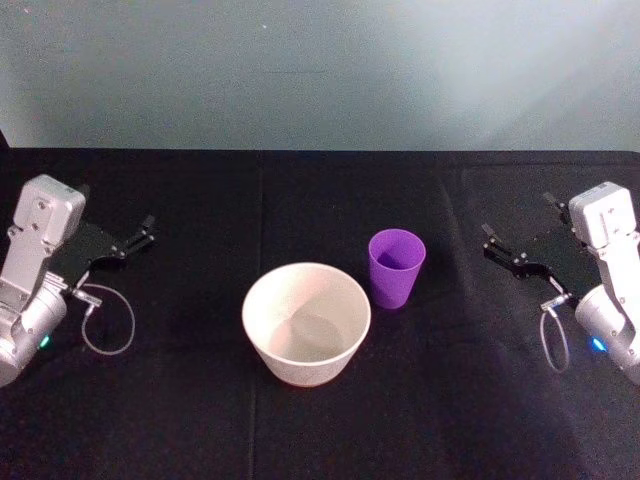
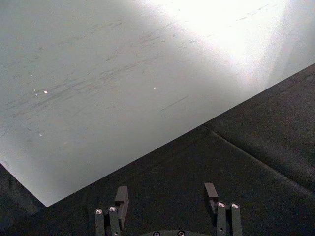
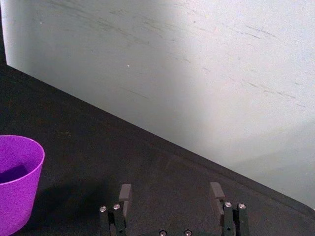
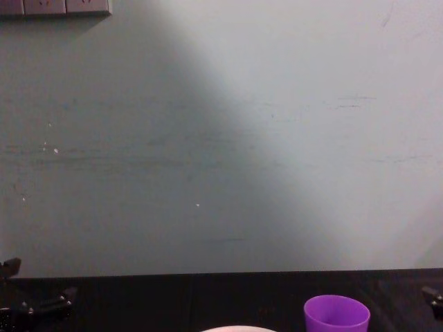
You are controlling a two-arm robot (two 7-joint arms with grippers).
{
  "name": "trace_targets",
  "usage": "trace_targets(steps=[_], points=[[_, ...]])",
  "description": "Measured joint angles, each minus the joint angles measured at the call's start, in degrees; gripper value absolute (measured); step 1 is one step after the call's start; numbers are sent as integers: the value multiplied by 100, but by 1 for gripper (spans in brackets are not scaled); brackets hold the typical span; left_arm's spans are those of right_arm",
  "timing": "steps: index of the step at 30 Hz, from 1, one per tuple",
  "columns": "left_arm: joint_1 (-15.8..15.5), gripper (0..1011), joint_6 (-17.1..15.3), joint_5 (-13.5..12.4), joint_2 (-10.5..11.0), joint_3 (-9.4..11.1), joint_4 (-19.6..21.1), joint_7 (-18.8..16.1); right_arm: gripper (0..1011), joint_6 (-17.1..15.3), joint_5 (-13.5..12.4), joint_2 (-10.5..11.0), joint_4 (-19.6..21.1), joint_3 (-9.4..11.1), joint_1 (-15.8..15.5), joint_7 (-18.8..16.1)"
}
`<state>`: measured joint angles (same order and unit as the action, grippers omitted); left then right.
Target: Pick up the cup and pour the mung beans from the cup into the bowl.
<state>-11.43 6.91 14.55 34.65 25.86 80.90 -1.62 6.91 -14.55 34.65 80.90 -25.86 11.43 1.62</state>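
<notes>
Head view: cup (image 1: 397, 266) stands upright on the black counter (image 1: 200, 420), mid-right, just beside the bowl (image 1: 306, 322) on its far-right side. Small gap between them, not touching. Bowl is upright, nearer than the cup and slightly left of centre. Cup interior is dark, so I cannot tell what's in it.

Right gripper (image 3: 171, 192) sits over the counter's right edge, well apart from the cup, fingers (image 3: 125, 192) spread apart with nothing between them. Right wrist view puts the cup off to one side of those fingers, outside the gap, with open counter between.

Left gripper (image 2: 166, 192) is parked over the left edge, well apart from the bowl and farther still from the cup, fingers likewise apart, holding nothing.

Chest view: cup low right, bowl rim just clearing the bottom edge to its left, plain wall (image 4: 221, 138) behind.
</notes>
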Motion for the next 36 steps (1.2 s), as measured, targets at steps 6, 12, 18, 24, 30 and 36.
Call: trace_targets(steps=[6,12,18,24,30,36], points=[[0,1000,0,0,0,0,0,0,1003,0,0,0,0,0,0,0],[0,1000,0,0,0,0,0,0,1003,0,0,0,0,0,0,0],[0,1000,0,0,0,0,0,0,1003,0,0,0,0,0,0,0],[0,1000,0,0,0,0,0,0,1003,0,0,0,0,0,0,0],[0,1000,0,0,0,0,0,0,1003,0,0,0,0,0,0,0],[0,1000,0,0,0,0,0,0,1003,0,0,0,0,0,0,0]])
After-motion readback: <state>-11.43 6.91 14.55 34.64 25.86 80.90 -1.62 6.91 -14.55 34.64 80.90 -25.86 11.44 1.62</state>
